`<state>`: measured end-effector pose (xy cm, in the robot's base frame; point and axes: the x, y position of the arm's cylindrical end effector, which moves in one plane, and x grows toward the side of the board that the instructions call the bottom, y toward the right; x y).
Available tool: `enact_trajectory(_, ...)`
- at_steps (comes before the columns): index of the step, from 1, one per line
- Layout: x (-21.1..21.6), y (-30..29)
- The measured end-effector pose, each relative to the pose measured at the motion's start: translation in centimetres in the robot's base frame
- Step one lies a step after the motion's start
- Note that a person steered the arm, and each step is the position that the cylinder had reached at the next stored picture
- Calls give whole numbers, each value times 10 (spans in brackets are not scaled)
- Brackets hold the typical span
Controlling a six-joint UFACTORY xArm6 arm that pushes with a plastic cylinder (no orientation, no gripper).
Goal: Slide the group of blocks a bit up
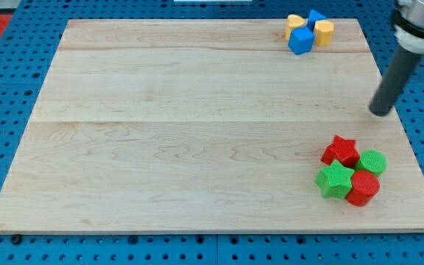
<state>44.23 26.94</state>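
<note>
My tip [380,112] has no pincer and touches nothing, near the board's [197,147] right edge, above the red star [341,150], green cylinder [372,161], green star [335,180] and red block [363,188] grouped at the bottom right corner.

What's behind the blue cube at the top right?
Behind the blue cube sits another blue block, between two yellow blocks. The cube covers their lower parts, so contact can't be confirmed. My tip is well away.
</note>
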Motion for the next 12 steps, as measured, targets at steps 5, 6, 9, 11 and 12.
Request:
enact_trajectory(5, 152, 6)
enact_trajectory(6, 152, 3)
enact_trajectory(9, 104, -92)
enact_trajectory(11, 103, -110)
enact_trajectory(12, 103, -90)
